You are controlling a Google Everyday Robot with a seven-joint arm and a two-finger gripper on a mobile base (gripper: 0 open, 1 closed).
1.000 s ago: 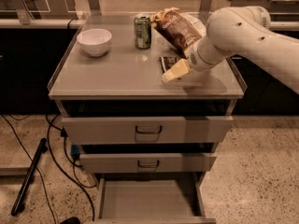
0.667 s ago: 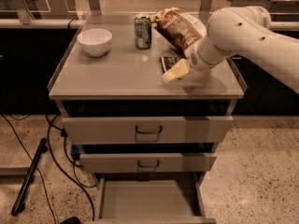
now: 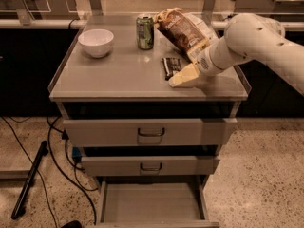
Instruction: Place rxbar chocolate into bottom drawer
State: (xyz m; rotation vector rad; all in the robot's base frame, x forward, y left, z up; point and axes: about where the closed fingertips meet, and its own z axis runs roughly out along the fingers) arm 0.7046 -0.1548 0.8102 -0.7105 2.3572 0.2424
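Note:
The rxbar chocolate (image 3: 171, 66) is a small dark flat bar with pale lettering, lying on the cabinet top near its right middle. My gripper (image 3: 182, 77) hangs from the white arm that comes in from the right; its pale fingertips are low over the top, just right of and in front of the bar, touching or nearly touching its near end. The bottom drawer (image 3: 153, 204) is pulled open at the foot of the cabinet, a shallow grey tray with nothing in it.
On the cabinet top (image 3: 118, 75) stand a white bowl (image 3: 96, 42) at back left, a green can (image 3: 145, 32) at back middle, and a crinkled brown chip bag (image 3: 183, 30) right behind the bar. Two upper drawers (image 3: 151, 133) are slightly out. Cables (image 3: 57, 165) lie on the floor at left.

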